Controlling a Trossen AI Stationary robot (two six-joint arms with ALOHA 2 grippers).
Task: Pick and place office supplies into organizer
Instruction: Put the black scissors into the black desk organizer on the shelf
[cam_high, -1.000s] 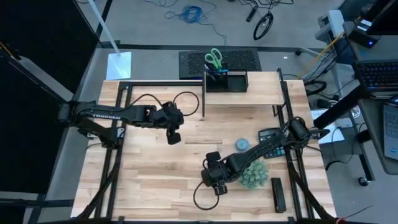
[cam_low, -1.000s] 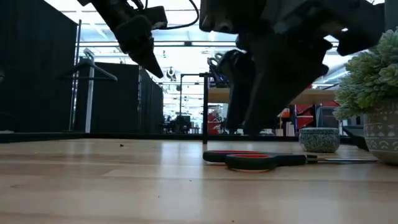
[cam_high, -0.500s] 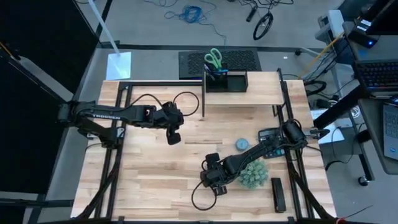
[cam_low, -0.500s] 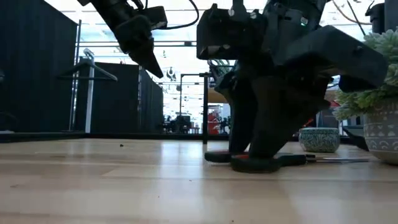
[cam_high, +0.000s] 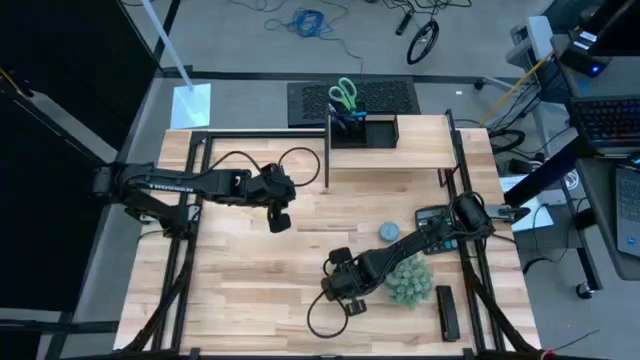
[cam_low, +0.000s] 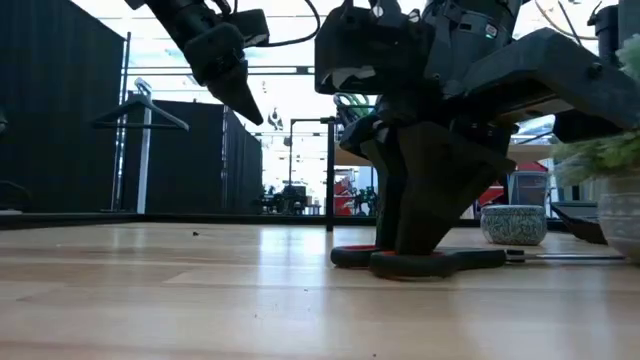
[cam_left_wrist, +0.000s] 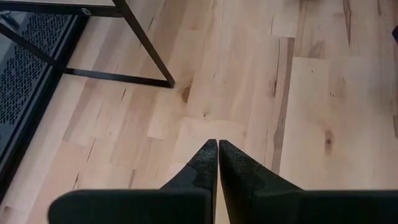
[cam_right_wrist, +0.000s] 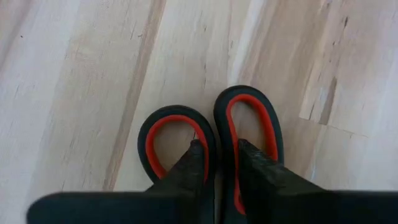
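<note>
Scissors with black-and-red handle loops lie flat on the wooden table; in the low view their blades point toward the plant pot. My right gripper is down on the handles near the table's front middle. My left gripper hangs shut and empty above the table's left middle. The black organizer stands on the shelf riser at the far edge and holds green-handled scissors and pens. A blue-grey disc lies right of centre. My right gripper comes at the scissors from above, pointing steeply down. One fingertip stands inside each handle loop, with the loops' two adjoining inner sides pinched between them. The scissors lie flat on the table.
A fuzzy green plant ball in a pot stands just right of my right gripper. A black calculator and a dark bar lie at the right. The riser's black legs stand beyond my left gripper.
My right gripper has come down from above the scissors onto their handle loops, and its fingertips now reach the table. The scissors have stayed flat on the table.
</note>
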